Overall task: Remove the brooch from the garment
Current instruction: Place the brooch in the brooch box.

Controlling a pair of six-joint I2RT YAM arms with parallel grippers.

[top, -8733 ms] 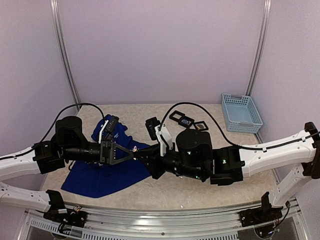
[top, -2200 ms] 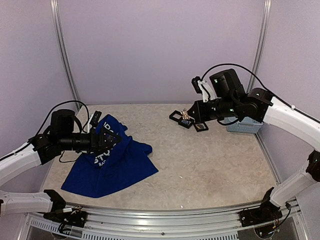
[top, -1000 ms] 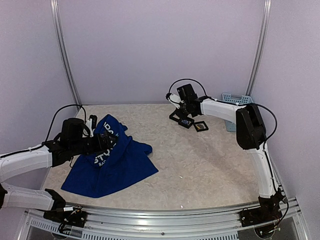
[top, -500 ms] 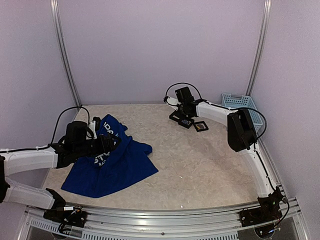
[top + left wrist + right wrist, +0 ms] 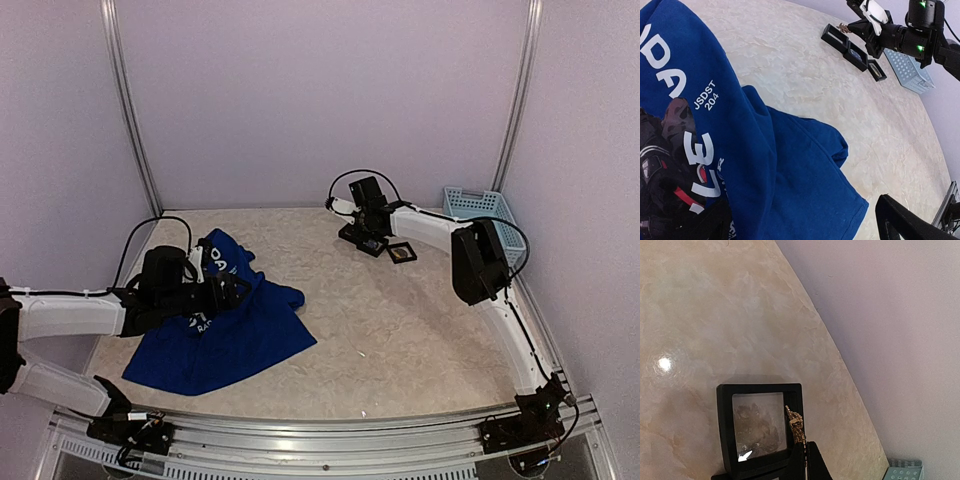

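The garment (image 5: 240, 335), a royal-blue T-shirt with white lettering, lies crumpled at the table's left (image 5: 790, 165). My left gripper (image 5: 232, 290) hovers just over it, open, its black fingers (image 5: 895, 220) wide apart on either side of the cloth with nothing between them. My right gripper (image 5: 805, 449) reaches to the back of the table (image 5: 360, 222). It is shut on the small gold brooch (image 5: 796, 424), which sticks up from its tips just above a black square frame (image 5: 759, 432). The left wrist view also shows the brooch (image 5: 842, 27), far from the shirt.
Three black square frames (image 5: 376, 243) lie in a row at the back centre (image 5: 856, 52). A light-blue basket (image 5: 492, 205) stands at the back right, partly behind the right arm. Pale walls and metal posts close in the table (image 5: 400, 330).
The right gripper, still shut on the brooch, has moved far right and back over the frames. The left arm has slid a little left over the shirt, its gripper now open.
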